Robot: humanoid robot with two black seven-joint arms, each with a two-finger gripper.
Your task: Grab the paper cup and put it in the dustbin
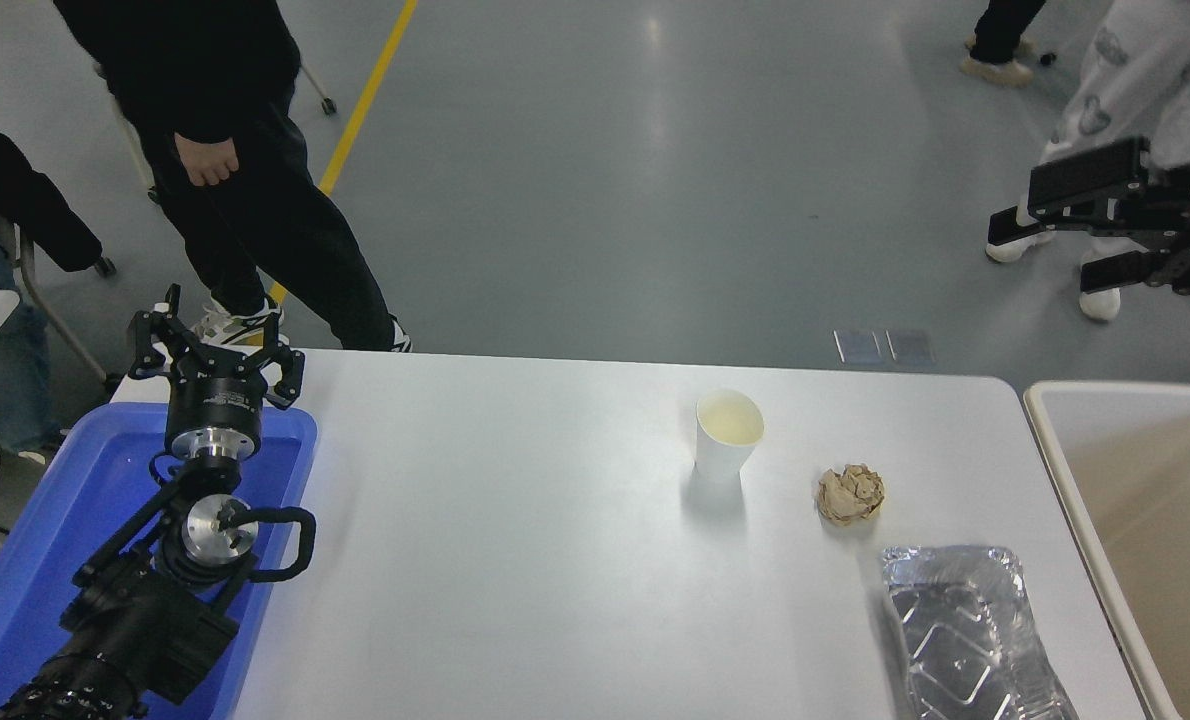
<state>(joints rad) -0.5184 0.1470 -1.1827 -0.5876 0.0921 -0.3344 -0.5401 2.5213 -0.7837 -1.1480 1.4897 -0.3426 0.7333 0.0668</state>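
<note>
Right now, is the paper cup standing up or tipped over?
Standing up. The paper cup sits on its base on the table, open rim facing up.

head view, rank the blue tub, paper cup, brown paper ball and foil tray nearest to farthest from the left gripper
From the left gripper, parked at the table's left side:
1. blue tub, directly beneath it, at the left edge.
2. paper cup, upright, right of the table's centre.
3. brown paper ball, just right of the cup.
4. foil tray, at the near right corner.

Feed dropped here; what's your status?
Left hand parked open over blue tub. Right hand open, high, empty. Paper cup upright, untouched. Path to dustbin clear.
</note>
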